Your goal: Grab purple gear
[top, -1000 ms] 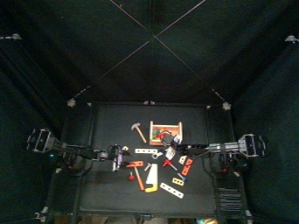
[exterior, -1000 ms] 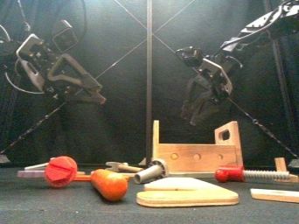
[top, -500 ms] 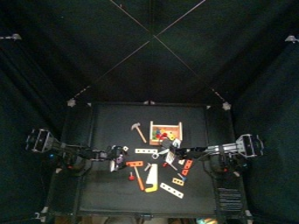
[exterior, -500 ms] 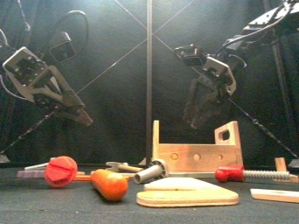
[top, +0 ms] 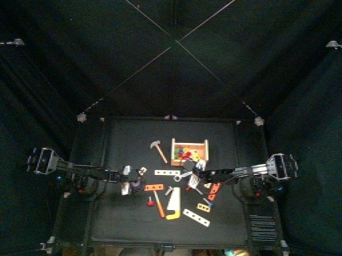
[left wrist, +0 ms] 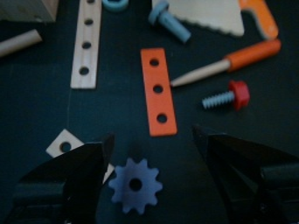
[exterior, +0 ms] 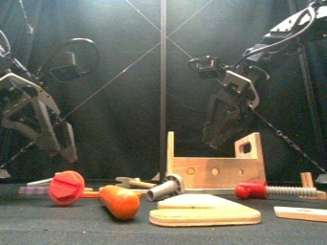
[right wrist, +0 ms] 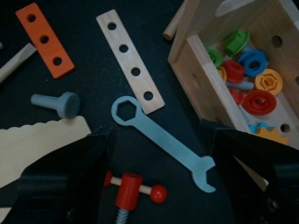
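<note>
The purple gear (left wrist: 135, 185) lies flat on the black table, low between the jaws of my left gripper (left wrist: 152, 150), which is open and hangs just above it. In the front view the left gripper (exterior: 61, 148) hangs low at the left, and the gear's edge shows there. In the top view it (top: 130, 180) is at the left of the toy pile. My right gripper (right wrist: 158, 144) is open and empty above a blue wrench (right wrist: 163, 140), beside the wooden box (right wrist: 233, 35). It hangs above the box in the front view (exterior: 212, 132).
An orange strip (left wrist: 158, 92), a wooden strip (left wrist: 84, 44), a red bolt (left wrist: 228, 94) and a saw with an orange handle (left wrist: 233, 57) lie beyond the gear. The wooden box (exterior: 217, 170) holds several coloured gears. Toy parts crowd the table's middle (top: 181, 185).
My left arm has swung down and to the left in the front view, bringing its gripper close to the table. The right gripper has barely moved.
</note>
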Available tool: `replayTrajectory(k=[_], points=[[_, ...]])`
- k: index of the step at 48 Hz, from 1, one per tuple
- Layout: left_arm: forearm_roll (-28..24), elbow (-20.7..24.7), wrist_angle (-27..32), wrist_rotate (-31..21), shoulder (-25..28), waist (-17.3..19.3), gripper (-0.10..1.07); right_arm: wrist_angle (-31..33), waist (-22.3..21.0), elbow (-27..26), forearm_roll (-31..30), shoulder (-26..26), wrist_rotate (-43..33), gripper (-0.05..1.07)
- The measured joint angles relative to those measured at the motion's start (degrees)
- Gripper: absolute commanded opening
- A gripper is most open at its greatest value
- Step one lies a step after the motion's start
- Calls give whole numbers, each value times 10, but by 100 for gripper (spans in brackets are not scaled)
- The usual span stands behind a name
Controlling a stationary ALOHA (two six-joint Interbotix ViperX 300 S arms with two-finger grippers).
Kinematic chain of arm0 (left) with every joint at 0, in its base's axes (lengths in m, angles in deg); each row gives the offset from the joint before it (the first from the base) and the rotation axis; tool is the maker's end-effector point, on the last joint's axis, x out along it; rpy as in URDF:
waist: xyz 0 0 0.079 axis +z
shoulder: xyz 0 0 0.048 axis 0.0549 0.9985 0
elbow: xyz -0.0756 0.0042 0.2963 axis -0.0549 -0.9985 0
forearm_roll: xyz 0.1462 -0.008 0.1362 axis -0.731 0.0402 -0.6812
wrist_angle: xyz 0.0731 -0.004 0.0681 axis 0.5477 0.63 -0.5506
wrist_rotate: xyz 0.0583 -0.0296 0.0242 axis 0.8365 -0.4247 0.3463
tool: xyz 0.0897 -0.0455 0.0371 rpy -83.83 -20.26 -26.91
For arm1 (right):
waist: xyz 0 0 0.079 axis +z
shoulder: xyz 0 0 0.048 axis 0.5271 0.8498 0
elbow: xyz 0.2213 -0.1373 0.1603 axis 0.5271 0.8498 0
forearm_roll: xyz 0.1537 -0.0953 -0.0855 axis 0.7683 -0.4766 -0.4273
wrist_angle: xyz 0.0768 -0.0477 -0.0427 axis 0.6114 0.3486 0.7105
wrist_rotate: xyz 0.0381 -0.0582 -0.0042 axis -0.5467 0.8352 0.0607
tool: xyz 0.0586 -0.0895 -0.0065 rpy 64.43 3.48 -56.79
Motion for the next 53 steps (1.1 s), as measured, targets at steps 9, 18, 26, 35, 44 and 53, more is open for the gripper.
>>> replayTrajectory(k=[9,18,26,35,44,53], points=[[-51,18,96,2,-7,11,103,0,0,0,0,1,1,104],[-59,19,125,1,-3,11,103,0,0,0,0,6,0,104],[-55,18,127,-2,11,21,103,0,-1,0,0,11,1,104],[-40,19,120,-2,51,34,103,0,-2,-1,0,13,1,104],[-39,29,117,1,89,33,103,0,-2,-1,0,14,0,104],[-38,38,119,1,109,32,100,0,-3,-1,4,17,1,104]])
